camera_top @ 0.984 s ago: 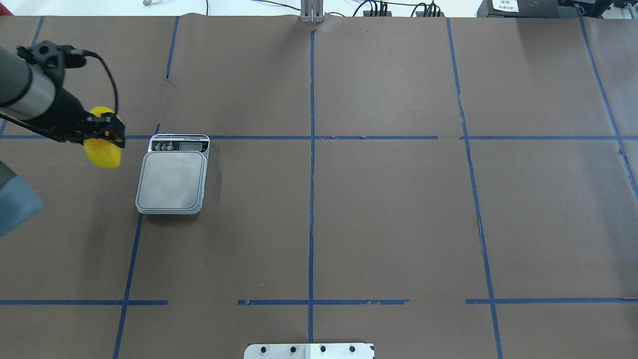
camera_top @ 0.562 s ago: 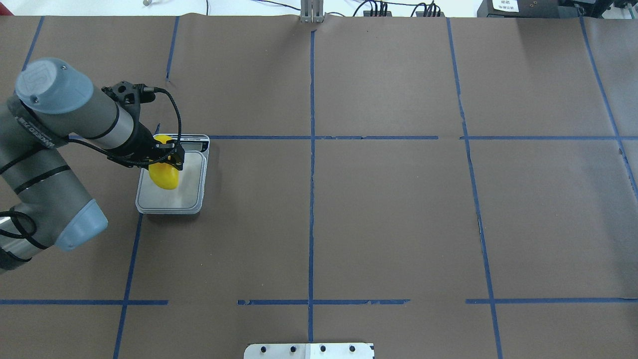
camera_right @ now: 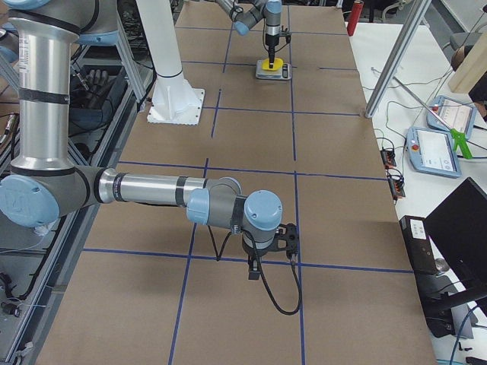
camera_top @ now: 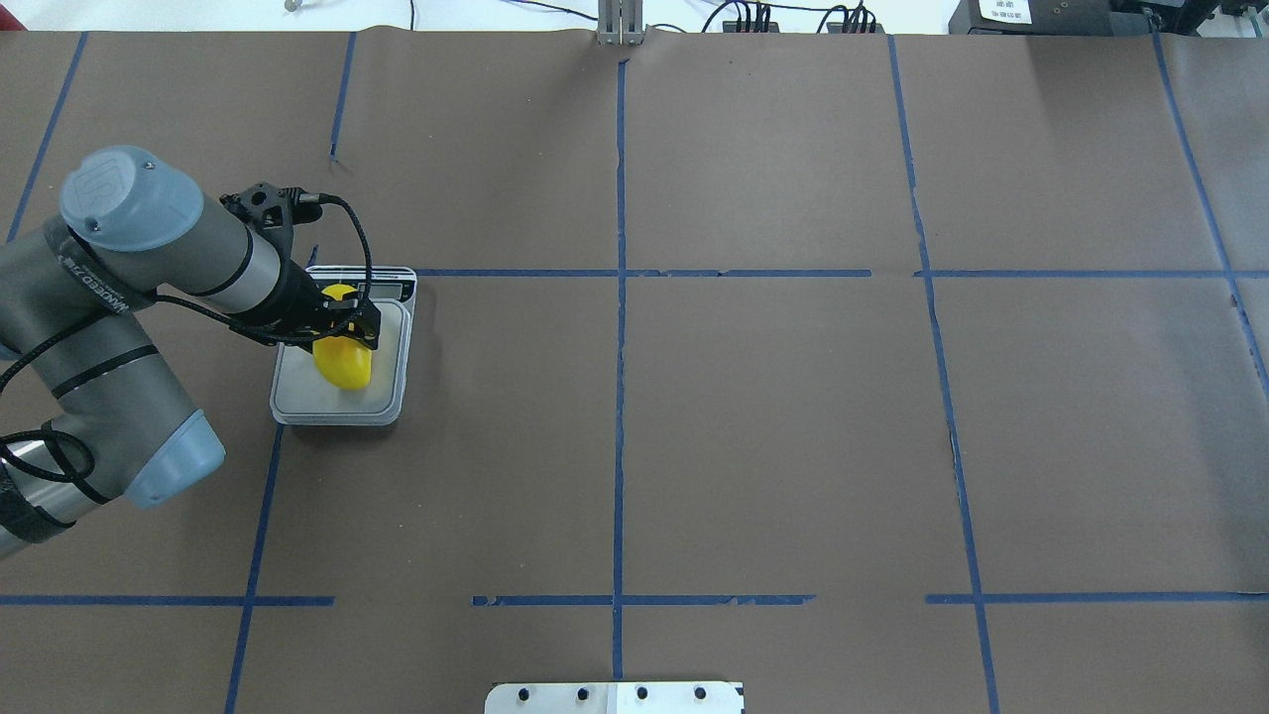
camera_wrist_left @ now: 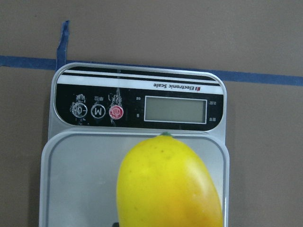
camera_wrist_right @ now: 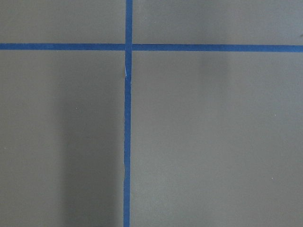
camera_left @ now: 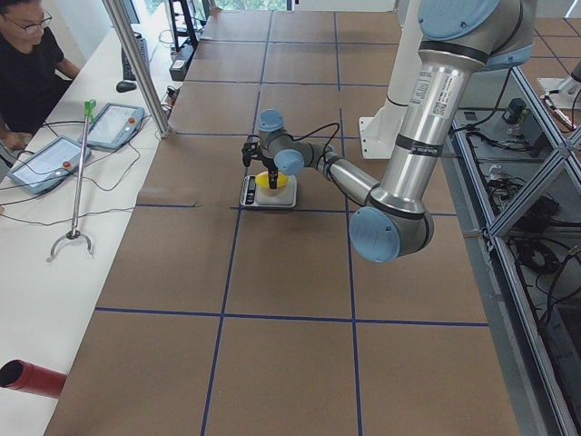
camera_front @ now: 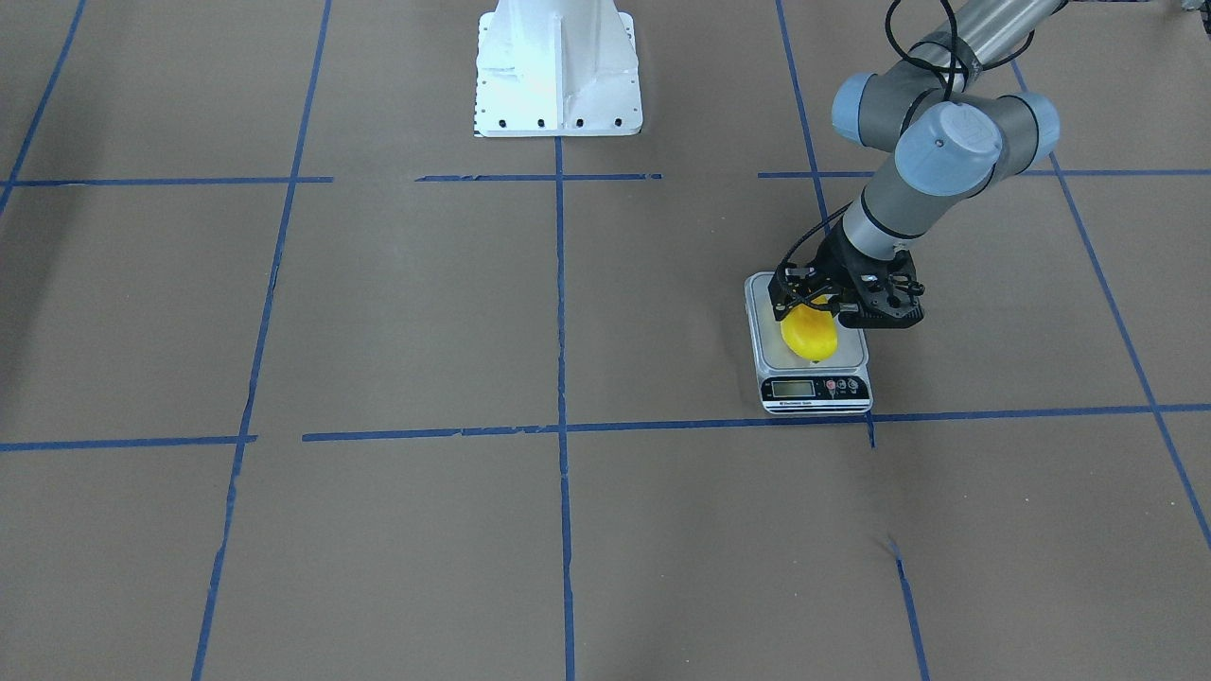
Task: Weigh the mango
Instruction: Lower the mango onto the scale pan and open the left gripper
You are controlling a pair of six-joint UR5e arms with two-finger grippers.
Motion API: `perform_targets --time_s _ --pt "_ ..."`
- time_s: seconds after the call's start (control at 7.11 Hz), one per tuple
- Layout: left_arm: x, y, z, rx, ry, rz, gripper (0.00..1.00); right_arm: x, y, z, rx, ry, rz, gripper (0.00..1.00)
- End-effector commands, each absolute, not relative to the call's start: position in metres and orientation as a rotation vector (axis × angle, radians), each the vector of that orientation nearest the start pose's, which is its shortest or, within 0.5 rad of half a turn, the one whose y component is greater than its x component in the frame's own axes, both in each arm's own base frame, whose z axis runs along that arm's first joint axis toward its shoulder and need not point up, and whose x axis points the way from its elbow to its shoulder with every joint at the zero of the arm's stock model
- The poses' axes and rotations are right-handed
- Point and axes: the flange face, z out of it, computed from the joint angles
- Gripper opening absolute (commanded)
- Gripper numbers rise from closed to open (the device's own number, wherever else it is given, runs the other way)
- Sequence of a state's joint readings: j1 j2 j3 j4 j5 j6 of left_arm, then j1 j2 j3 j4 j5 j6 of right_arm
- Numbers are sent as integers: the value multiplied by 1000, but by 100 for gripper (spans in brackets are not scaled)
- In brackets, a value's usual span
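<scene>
**Left arm at the scale.** The scale (camera_top: pixel 389 289) stands on the brown paper-covered table (camera_top: pixel 793 446), next to a crossing of blue tape lines (camera_top: pixel 620 397). The left gripper (camera_top: pixel 347 329) is opening to let go of the mango (camera_top: pixel 344 367), with its jaws at the fruit's upper end. The yellow body of the fruit sits below the jaws, over the grey platform (camera_top: pixel 297 397) and inside its edges. Whether the fruit rests on the platform or hangs just above it cannot be told. In the front-facing view the mango lies between the gripper and the scale's display (camera_front: pixel 793 388). In the left wrist view the fruit fills the lower middle of the frame, its narrow tip pointing toward the display and an orange blush on its lower right side. A red button (camera_wrist_left: pixel 116 112) sits to the left of the display in that view. The right gripper (camera_right: pixel 287 239) appears only in the right side view, above the table and well apart from the scale. Whether it is open or closed cannot be told.
</scene>
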State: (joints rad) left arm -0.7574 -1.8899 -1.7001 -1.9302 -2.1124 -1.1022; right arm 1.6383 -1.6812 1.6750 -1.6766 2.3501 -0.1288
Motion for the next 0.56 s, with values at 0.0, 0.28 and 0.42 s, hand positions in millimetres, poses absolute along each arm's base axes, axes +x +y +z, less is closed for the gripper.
perform_targets --time_s 0.0,0.28,0.42 --pt "382 -484 370 53 950 -46 100 93 -431 670 -31 -785 -14 100" --pt "317 -489 330 121 911 -9 100 93 -431 670 -31 -785 -13 100" --pt "269 -501 328 164 854 18 100 93 -431 669 -30 -785 -13 100"
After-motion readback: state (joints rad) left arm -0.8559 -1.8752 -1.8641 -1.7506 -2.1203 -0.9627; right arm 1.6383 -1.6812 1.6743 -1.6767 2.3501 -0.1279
